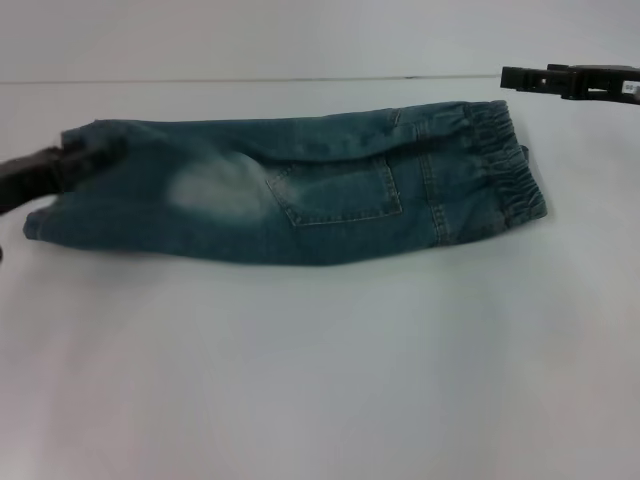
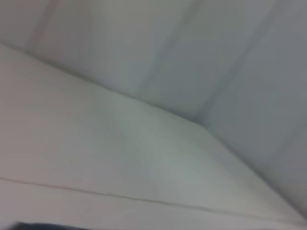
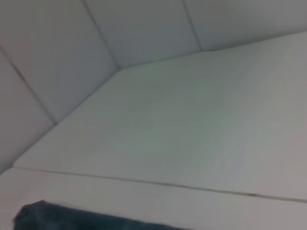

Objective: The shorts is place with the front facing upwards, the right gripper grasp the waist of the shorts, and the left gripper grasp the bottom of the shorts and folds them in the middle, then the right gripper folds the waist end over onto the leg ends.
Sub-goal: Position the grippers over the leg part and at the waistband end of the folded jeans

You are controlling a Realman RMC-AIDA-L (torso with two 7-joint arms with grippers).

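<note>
i see the shorts [image 1: 300,190] lying folded lengthwise on the white table [image 1: 320,380], long axis left-right, the waist of the shorts [image 1: 505,170] to my right, leg ends left. the left gripper [image 1: 70,165] is at the hems; the right gripper [image 1: 520,78] hovers beyond the waistband. i can't tell either's opening.

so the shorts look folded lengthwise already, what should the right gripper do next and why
Probably bring the right gripper down onto the waist. The shorts already lie folded into one long strip, the gathered band sits just below and near that gripper, which hovers clear of the cloth, and the left gripper is at the leg ends.
</note>
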